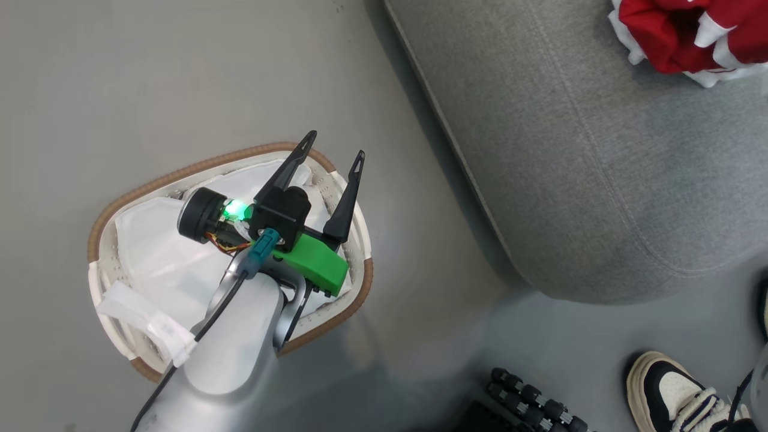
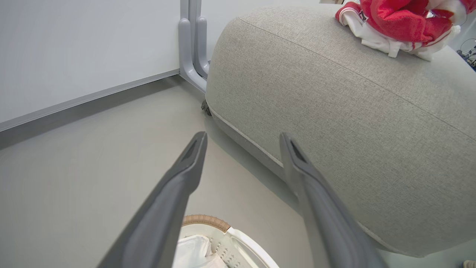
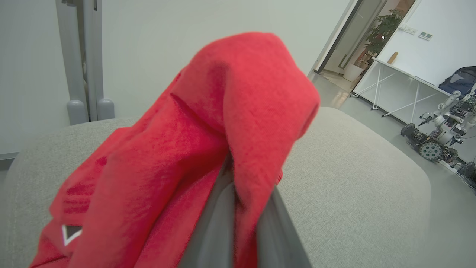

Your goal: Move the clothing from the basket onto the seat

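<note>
A grey seat (image 1: 600, 180) stands beside the basket (image 1: 120, 203) on the floor (image 1: 180, 72), the two close but apart. Red-and-white clothing (image 1: 672, 36) lies bunched on the seat's top. The left gripper (image 1: 335, 147) hangs over the basket's white liner (image 1: 156, 252), jaws spread and empty. The right gripper (image 3: 241, 208) holds a fold of the clothing above the seat, jaws apparently pinching it, though fabric hides their tips.

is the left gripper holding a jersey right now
No, the left gripper is wide open with nothing in it, above the rim of the basket.
</note>
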Available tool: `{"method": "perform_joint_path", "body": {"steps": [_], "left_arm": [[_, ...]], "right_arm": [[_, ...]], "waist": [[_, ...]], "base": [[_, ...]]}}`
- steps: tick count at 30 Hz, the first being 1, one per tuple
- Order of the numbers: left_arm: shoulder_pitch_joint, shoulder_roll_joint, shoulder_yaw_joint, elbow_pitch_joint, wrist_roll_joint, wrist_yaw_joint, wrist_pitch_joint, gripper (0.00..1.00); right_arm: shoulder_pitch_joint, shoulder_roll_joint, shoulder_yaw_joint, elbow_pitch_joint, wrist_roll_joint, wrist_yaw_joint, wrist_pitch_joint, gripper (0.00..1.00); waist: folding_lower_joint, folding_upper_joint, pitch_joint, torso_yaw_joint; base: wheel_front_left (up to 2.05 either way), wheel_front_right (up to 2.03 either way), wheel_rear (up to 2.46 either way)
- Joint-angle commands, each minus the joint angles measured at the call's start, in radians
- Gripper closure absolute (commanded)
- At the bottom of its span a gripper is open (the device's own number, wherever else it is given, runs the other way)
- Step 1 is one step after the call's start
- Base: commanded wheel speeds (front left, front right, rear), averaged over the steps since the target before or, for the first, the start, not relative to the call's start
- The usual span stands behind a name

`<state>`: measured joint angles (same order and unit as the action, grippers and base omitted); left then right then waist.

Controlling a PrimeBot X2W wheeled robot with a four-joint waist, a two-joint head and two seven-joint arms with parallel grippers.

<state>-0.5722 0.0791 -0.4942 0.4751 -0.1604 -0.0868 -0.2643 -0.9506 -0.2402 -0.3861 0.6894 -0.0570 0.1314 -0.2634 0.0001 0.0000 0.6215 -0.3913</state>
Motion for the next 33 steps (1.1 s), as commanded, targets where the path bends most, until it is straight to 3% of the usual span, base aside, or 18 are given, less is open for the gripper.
{"method": "perform_joint_path", "body": {"steps": [1, 2, 3, 4, 11, 19, 33], "left_arm": [[-0.022, 0.009, 0.002, -0.005, 0.009, 0.005, 0.0, 0.0], [-0.024, 0.008, 0.001, -0.006, 0.009, 0.005, 0.0, 0.0], [-0.026, 0.007, 0.002, -0.006, 0.01, 0.006, 0.0, 0.0], [-0.026, 0.007, 0.004, -0.007, 0.01, 0.007, 0.0, 0.0], [-0.018, 0.003, 0.023, -0.009, 0.0, 0.012, 0.0, 0.0], [0.021, -0.004, 0.053, -0.018, -0.013, 0.015, 0.0, 0.0], [0.153, -0.018, 0.18, -0.045, -0.035, 0.054, 0.0, 0.0]], "right_arm": [[-0.009, -0.004, -0.023, 0.012, -0.015, -0.001, -0.002, 0.97], [-0.008, -0.001, -0.037, 0.018, -0.022, -0.001, -0.002, 0.61], [-0.005, 0.003, -0.049, 0.024, -0.03, -0.001, -0.002, 0.14], [-0.001, 0.007, -0.06, 0.031, -0.036, -0.001, -0.002, 0.0], [0.05, 0.028, -0.118, 0.005, -0.064, -0.001, -0.002, 0.0], [0.175, 0.051, -0.104, -0.063, -0.047, -0.001, -0.002, 0.0], [0.371, 0.087, 0.08, -0.153, 0.004, -0.001, -0.002, 0.0]], "waist": [[-0.0001, 0.0, 0.042, 0.044], [-0.0001, 0.0, 0.046, 0.049], [-0.0001, 0.0, 0.049, 0.053], [-0.0001, 0.0, 0.05, 0.056], [-0.0001, 0.0, 0.025, 0.063], [-0.0001, 0.0, -0.07, 0.071], [-0.0001, 0.0, -0.248, 0.132]], "base": [[0.0, 0.0, 0.0], [0.0, 0.0, 0.0], [0.0, 0.0, 0.0], [0.0, 0.0, 0.0], [0.0, 0.0, 0.0], [0.0, 0.0, 0.0], [0.0, 0.0, 0.0]]}}
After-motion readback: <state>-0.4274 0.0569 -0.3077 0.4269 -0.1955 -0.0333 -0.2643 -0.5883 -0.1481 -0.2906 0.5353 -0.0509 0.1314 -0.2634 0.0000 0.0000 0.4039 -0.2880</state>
